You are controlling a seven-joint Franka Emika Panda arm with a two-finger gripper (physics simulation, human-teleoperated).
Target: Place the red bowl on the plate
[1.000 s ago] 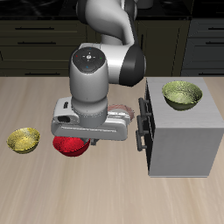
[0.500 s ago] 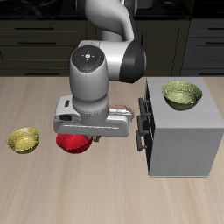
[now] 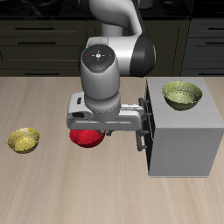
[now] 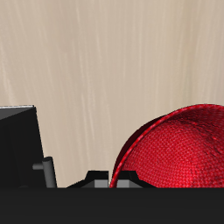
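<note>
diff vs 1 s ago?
The arm and the red bowl under it shifted together toward the grey cabinet, so the gripper probably carries the bowl; its fingers show at the bowl's rim. Both yellow-green bowls, on the table and on the cabinet, stayed put.

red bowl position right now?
Exterior view: the red bowl sits under the tool, partly hidden by the arm, between the grey cabinet and the tabletop yellow-green bowl.

Place: a kitchen, rendered in a simulator.
Back wall: dark cabinets (image 3: 39,39) with drawer fronts and long handles.
Work surface: a light wooden table (image 3: 35,188) (the grain shows clearly in the wrist view).
Dishes: yellow-green bowls (image 3: 24,139), one standing on a grey box (image 3: 184,140) with a dark handle.
</note>
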